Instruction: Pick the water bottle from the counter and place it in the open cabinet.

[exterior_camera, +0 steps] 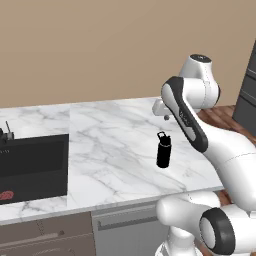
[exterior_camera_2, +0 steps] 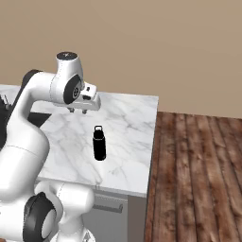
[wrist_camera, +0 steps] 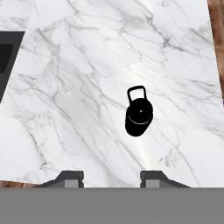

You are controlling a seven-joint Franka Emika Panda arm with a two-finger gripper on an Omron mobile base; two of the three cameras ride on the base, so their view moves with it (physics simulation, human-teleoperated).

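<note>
A small black water bottle (exterior_camera: 163,150) (exterior_camera_2: 99,144) with a loop-handled cap stands upright on the white marble counter (exterior_camera: 110,145) (exterior_camera_2: 127,123), near its right end. From above, the hand view looks down on the bottle (wrist_camera: 139,114), its loop pointing up the frame. My gripper (exterior_camera_2: 78,110) (wrist_camera: 111,177) hangs well above the counter, in front of the bottle, fingers pointing down. It is open, and nothing is between the fingertips (wrist_camera: 70,178). In the left base view the hand (exterior_camera: 161,107) is partly hidden behind my arm. The open cabinet is out of view.
A dark sunken sink or cooktop (exterior_camera: 32,167) lies at the counter's left. The counter's right edge drops to a wooden floor (exterior_camera_2: 198,175). A dark appliance side (exterior_camera: 247,90) stands at the far right. Grey-brown drawer fronts (exterior_camera: 50,237) run below.
</note>
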